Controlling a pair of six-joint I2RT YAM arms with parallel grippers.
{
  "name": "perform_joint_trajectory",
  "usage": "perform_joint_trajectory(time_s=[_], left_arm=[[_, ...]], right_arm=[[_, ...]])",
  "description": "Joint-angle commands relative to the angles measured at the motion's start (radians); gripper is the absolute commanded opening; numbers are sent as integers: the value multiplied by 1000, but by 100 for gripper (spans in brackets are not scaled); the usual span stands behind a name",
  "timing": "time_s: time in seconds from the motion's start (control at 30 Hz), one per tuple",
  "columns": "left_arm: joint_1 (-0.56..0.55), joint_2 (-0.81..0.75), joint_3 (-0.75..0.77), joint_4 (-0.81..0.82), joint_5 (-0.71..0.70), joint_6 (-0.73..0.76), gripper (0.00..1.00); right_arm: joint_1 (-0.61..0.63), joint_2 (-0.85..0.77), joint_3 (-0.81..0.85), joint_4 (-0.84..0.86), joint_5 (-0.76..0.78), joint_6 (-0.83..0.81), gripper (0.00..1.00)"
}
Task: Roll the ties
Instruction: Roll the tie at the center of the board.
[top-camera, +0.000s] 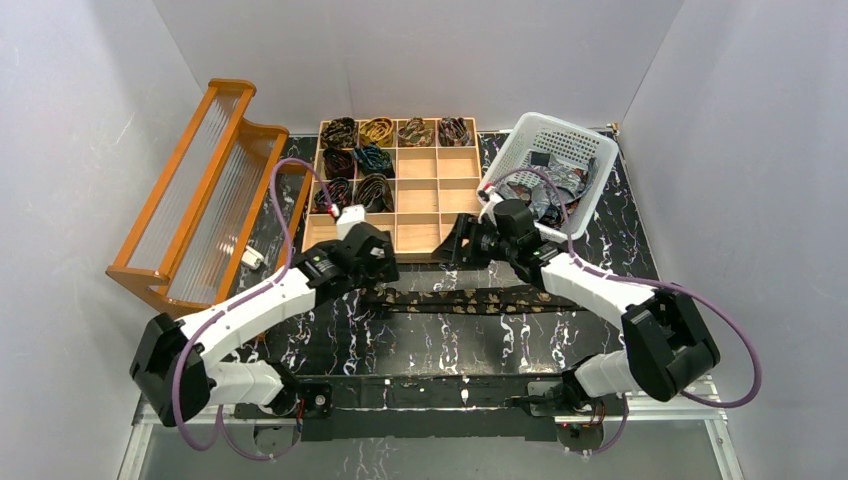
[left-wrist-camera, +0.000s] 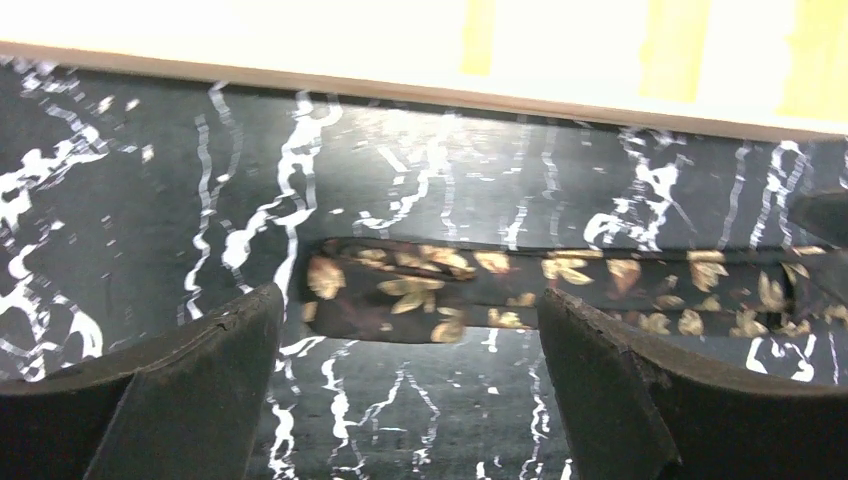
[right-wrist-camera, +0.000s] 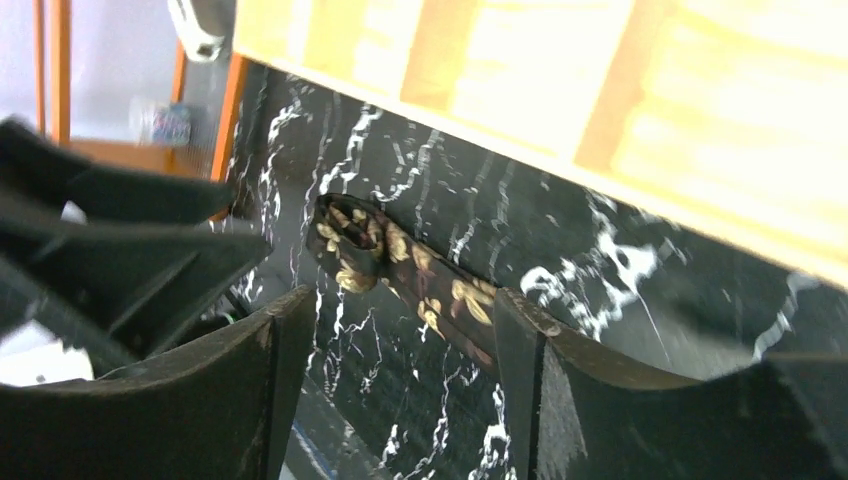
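Note:
A dark brown tie with gold leaves (top-camera: 480, 299) lies stretched out flat on the black marble table, in front of the wooden box. Its left end (left-wrist-camera: 400, 290) lies just beyond my left gripper (left-wrist-camera: 410, 340), which is open and empty low over the table. My right gripper (right-wrist-camera: 395, 345) is open and empty above the middle of the tie (right-wrist-camera: 440, 290). The tie's far end looks folded over (right-wrist-camera: 345, 235). In the top view the left gripper (top-camera: 378, 278) is at the tie's left end and the right gripper (top-camera: 458, 250) is near the box's front edge.
A wooden compartment box (top-camera: 437, 190) holds several rolled ties (top-camera: 358, 160) in its left and back cells. A white basket (top-camera: 590, 150) with loose ties stands at the back right. An orange wooden rack (top-camera: 200, 200) stands on the left.

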Motion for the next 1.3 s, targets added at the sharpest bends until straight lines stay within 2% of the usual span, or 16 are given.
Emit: perform_joint_trajectory(time_s=[0.0,0.2,0.3,0.4,0.47,0.83,1.03,1.27], left_arm=[[105,-63,-100,-79,62,-12,96],[276,-182,-229,-12,221,-11,98],[357,-204,-257,-31,252,4,98],[430,-218,-285,-40,299,10,98],[442,-228,-298,-30,323,10,98],[461,-309,-322,-92,284,-2,98],[462,-334,-318,-120,268,9,98],[464,-329,-321,-108,283,13,98]], right_arm=[[76,49,33,254,-142,-305,77],[290,127,41,393,-35,-745,95],[350,193,70,417,-24,-880,99],[386,274,137,348,-32,-983,99],[410,305,149,359,-39,-1035,99],[420,484,283,315,-77,-1129,99],[420,556,341,219,-134,-1158,99],[425,593,314,225,-127,-1158,97]])
